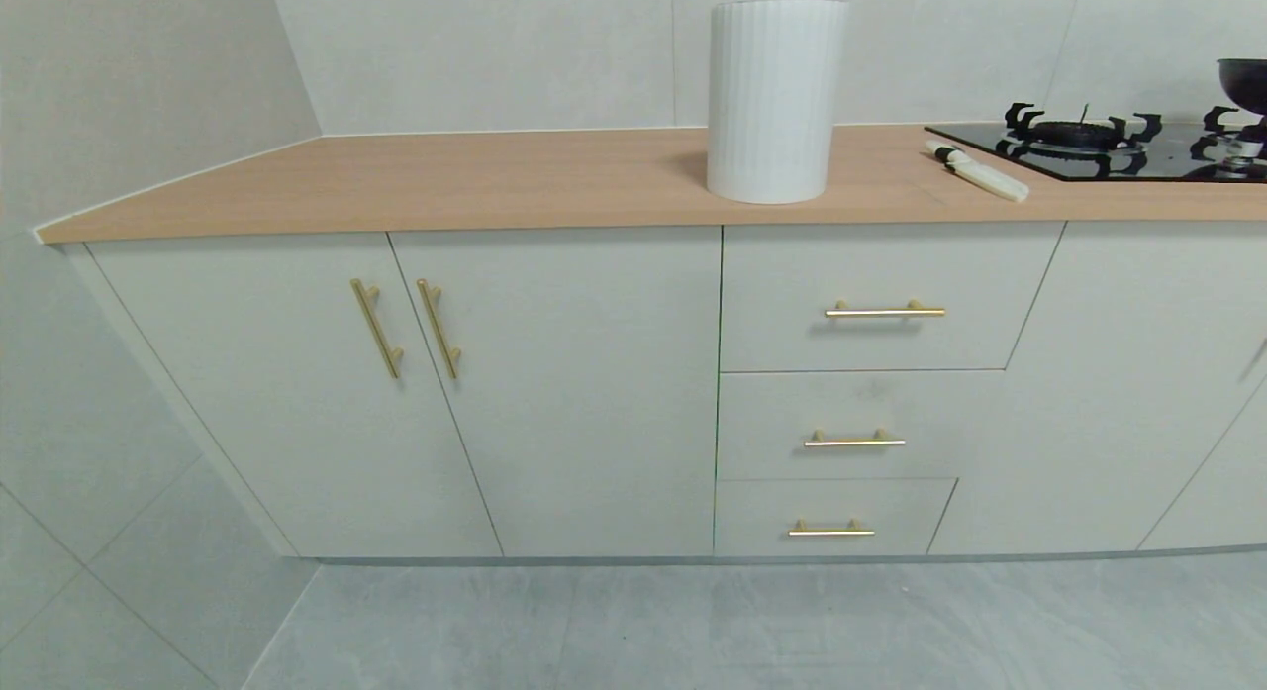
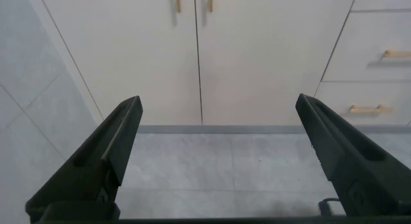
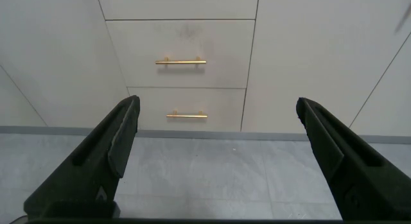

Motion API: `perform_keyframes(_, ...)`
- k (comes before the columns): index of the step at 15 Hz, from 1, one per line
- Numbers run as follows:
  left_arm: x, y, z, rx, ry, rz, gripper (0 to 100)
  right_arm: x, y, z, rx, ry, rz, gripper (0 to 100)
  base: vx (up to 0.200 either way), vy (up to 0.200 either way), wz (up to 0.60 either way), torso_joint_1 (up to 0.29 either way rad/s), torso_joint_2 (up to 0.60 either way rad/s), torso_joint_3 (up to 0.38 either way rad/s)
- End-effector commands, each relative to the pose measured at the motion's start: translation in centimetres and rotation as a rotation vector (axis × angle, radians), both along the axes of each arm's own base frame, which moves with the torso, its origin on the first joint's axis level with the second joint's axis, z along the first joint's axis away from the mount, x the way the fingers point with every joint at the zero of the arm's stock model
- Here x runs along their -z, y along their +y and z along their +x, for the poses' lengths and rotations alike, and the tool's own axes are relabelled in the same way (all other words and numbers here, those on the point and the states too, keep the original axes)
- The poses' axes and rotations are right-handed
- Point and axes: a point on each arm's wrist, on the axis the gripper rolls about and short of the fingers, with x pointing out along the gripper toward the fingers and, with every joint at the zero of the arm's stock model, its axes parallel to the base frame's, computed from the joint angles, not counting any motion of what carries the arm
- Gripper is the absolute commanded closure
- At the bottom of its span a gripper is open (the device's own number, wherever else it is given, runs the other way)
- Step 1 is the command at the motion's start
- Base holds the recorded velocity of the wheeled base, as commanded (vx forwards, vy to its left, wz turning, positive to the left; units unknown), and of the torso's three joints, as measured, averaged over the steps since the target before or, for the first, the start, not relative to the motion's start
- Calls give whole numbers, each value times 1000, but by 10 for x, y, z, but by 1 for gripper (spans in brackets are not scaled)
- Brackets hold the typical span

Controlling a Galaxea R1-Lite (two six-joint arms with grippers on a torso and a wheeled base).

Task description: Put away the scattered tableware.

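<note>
Grey tile walls back a wooden surface (image 1: 495, 180) that runs along pale cabinets. A tall white ribbed canister (image 1: 772, 101) stands upright on it, its top just inside the frame. Near it, well apart, a pale utensil (image 1: 975, 170) with a dark end lies flat, just beside the front corner of a black stove (image 1: 1109, 150); it is too small to tell what kind of tableware it is. The stove is cut off at the right edge, as is a dark vessel (image 1: 1245, 81) on it.

Below the surface are two cabinet doors (image 1: 416, 393) with gold handles and three drawers (image 1: 861, 373) stacked under the canister.

The left tool (image 2: 218, 103) hangs low over the grey floor (image 2: 212, 166) before the cabinet doors, fingers spread wide, holding nothing. The right tool (image 3: 218, 103) faces the lower drawers, likewise spread and holding nothing.
</note>
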Motion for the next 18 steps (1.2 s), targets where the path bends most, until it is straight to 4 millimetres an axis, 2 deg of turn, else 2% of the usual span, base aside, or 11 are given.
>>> perform_keyframes(1, 0, 0, 0, 0, 0, -1, 0, 0, 0, 0, 0, 4, -3, 0, 0, 0, 0, 0, 0, 0)
perform_keyframes(9, 0, 0, 0, 1, 0, 8, 0, 0, 0, 0, -11, 6, -1, 0, 0, 0, 0, 0, 0, 0)
perform_keyframes(18, 0, 0, 0, 1, 0, 5, 0, 0, 0, 0, -11, 4, -1, 0, 200, 0, 0, 1, 2, 1)
